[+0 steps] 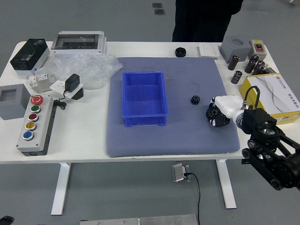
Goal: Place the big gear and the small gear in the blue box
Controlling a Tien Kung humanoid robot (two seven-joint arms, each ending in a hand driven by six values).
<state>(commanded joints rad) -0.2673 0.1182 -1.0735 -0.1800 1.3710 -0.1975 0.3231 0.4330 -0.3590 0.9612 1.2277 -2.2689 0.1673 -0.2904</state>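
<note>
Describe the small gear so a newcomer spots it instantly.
Find the blue box on the gray-blue mat. Just right of it lies the small gear, a black toothed disc. Unlike the bigger gear, it has no hand at it.

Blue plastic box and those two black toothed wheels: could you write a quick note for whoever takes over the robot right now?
Right hand, black and white: at the big black gear, partly covering it; whether the grip is firm, I cannot tell.
Left hand: not in view.
Small black gear: on the grey-blue mat, between the box and the big gear.
Blue plastic box: on the mat, no gear inside.
Done: neither gear is boxed.
Left: put both gears in.
</note>
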